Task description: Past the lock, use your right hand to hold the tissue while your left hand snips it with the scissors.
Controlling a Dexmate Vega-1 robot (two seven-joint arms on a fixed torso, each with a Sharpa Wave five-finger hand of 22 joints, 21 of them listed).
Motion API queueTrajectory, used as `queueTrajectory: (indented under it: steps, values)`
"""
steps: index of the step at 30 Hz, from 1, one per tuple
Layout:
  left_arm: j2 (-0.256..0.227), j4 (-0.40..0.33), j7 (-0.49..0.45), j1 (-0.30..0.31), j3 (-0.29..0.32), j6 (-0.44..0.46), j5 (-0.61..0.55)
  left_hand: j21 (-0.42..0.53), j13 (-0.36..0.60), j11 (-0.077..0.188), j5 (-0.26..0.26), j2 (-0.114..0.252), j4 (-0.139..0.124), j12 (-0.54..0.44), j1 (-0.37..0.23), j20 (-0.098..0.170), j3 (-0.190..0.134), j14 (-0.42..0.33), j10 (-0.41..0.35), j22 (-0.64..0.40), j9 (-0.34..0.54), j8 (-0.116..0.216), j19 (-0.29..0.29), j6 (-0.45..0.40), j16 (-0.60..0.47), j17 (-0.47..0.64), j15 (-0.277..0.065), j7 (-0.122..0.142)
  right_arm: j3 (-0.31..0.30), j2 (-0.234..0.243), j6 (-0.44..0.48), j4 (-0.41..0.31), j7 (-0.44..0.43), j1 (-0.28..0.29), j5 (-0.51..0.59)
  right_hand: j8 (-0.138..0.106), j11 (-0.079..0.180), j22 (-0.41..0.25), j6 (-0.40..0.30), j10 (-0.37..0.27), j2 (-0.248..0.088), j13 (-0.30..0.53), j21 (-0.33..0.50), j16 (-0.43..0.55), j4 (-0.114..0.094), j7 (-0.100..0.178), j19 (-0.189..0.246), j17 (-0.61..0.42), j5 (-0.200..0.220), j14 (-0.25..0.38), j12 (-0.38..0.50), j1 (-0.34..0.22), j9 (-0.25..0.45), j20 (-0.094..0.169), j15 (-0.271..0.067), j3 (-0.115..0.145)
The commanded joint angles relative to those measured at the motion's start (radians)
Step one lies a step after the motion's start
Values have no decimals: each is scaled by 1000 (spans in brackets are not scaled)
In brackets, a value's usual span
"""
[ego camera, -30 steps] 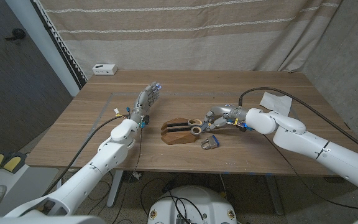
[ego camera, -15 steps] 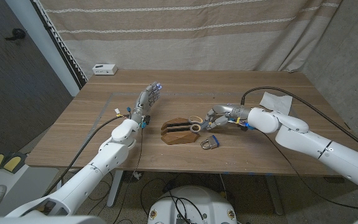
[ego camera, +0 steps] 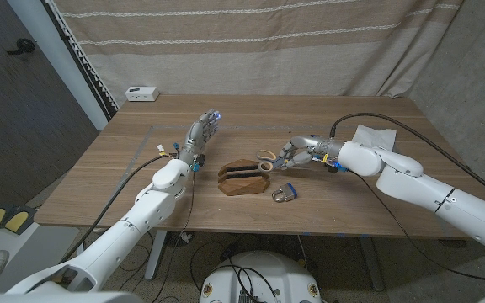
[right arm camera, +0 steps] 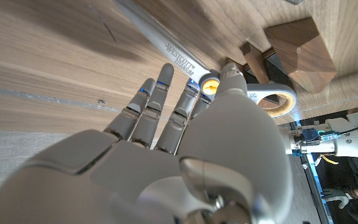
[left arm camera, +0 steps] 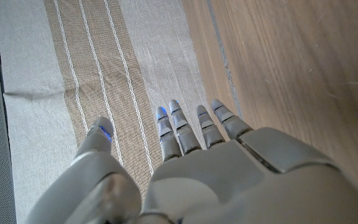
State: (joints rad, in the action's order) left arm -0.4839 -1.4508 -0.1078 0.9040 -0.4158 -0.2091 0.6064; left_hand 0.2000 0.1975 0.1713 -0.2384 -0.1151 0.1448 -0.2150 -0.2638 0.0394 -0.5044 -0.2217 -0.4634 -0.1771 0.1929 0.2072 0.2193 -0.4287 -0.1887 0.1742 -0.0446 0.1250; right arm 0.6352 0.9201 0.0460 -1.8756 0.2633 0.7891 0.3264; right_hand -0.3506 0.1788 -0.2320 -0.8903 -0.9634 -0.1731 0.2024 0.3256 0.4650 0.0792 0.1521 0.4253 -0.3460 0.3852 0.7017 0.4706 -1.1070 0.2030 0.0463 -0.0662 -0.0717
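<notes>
On the left of the wooden table (ego camera: 141, 168), the left hand (ego camera: 202, 133) hovers at about eleven o'clock from the wooden block, fingers stretched out and slightly apart, holding nothing. At the far left edge, near eleven o'clock, sits a small white box (ego camera: 142, 93). In the middle lies the wooden block (ego camera: 241, 178) with two slots in its top. At about four o'clock from the block lies the lock (ego camera: 284, 194). At two o'clock from the block, the right hand (ego camera: 300, 154) holds the scissors (ego camera: 267, 159), fingers on them by the pivot, the beige handle loops pointing toward the block. The tissue (ego camera: 371, 135) lies at the right edge, at two o'clock from the right hand.
</notes>
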Motion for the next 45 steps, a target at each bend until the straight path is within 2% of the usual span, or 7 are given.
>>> queueTrajectory:
  steps: [1,9,17,27,35,40,45]
  values:
    - [7,7,-4,-13,-7,5,-8,-1,4,3,-6,-2,-1,-1,5,85,-10,-2,-5,-3,3,0,-2,-3,2,4,-144,1,-16,11,-4,-2,-20,2,-8,6,5,-7,-32,-38,-32,4,9,11,-89,9,9,-7,-10,22,6,-32,3,151,-171,105]
    - [10,-1,-19,-13,-8,11,-15,-1,4,2,-7,-2,0,-1,5,85,-11,-2,-6,-3,3,-1,-2,-3,2,4,-143,1,-27,13,-23,14,-30,0,-24,25,0,-14,-27,-81,-31,3,26,29,-87,-13,15,-10,-26,67,15,-49,6,150,-172,130]
    - [26,21,-16,-29,-17,9,-18,-1,4,-1,-7,-2,0,-1,5,85,-11,-1,-7,-3,3,-1,-3,-3,2,4,-143,1,-35,14,-25,23,-27,-1,-48,44,4,-26,-25,-106,-30,20,59,48,-83,-29,48,-12,-42,116,27,-70,11,151,-173,154]
    - [45,48,-19,-49,-26,4,-26,-1,4,1,-7,-2,0,-1,6,84,-11,-2,-8,-3,3,-1,-2,-4,2,4,-143,1,-34,13,-37,54,11,-28,-87,49,5,-34,-33,-119,-30,35,74,55,-80,-43,53,-13,-51,136,39,-80,13,150,-173,165]
    - [61,52,-44,-45,-29,2,-32,-1,4,3,-7,-3,0,-1,6,85,-11,-3,-8,-3,3,-1,-3,-3,2,4,-144,2,-18,3,-69,109,68,-75,-120,60,-5,-44,-32,-143,-33,53,92,64,-85,-51,58,-13,-60,162,57,-86,16,148,-173,181]
    - [72,66,-49,-53,-33,-7,-40,-1,4,3,-7,-3,0,0,6,85,-12,-2,-7,-3,3,-1,-3,-3,2,4,-144,1,-10,-15,-97,165,104,-109,-158,68,3,-50,-29,-155,-35,66,103,66,-89,-54,59,-13,-65,173,68,-88,18,147,-173,191]
    - [80,73,-61,-57,-34,-10,-46,-1,4,1,-7,-3,0,0,6,84,-12,-3,-8,-3,3,-1,-3,-4,2,4,-142,1,0,-37,-137,225,121,-139,-187,82,6,-59,-19,-157,-39,89,118,71,-103,-57,57,-13,-72,191,82,-87,24,142,-172,211]
